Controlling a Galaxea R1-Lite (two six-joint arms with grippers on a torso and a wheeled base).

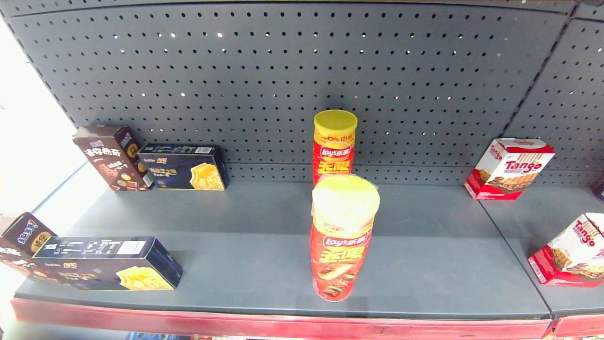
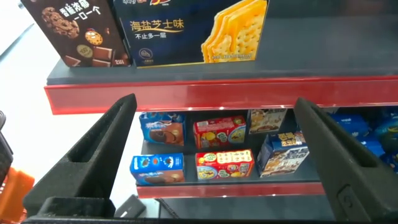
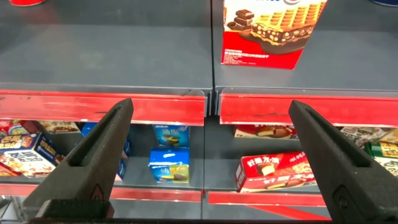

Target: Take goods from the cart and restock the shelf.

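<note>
The shelf (image 1: 236, 212) is a flat dark grey board that fills the lower half of the head view. It has a grey pegboard (image 1: 283, 71) as its back wall and a red strip (image 1: 283, 323) along its front edge. At the far left of the frame a strong white light comes in.

In the centre a front can (image 1: 342, 236) stands upright near the front edge. A back can (image 1: 334, 146) stands upright behind it, close to the pegboard. At the lower left a cracker box (image 1: 108, 262) lies just beside a cookie box (image 1: 21, 241). At the upper left a second cookie box (image 1: 111, 158) stands tilted beside a second cracker box (image 1: 181, 166). At the right, past a seam in the board, a wafer box (image 1: 509, 167) stands at the back and a second wafer box (image 1: 573, 250) near the front.

The left gripper (image 2: 214, 99) is spread wide and holds nothing; it faces the red strip where the cracker box lies. The right gripper (image 3: 211, 102) is also spread wide and holds nothing; it faces the seam. Beyond both, lower shelves (image 3: 168, 180) carry small boxes.
</note>
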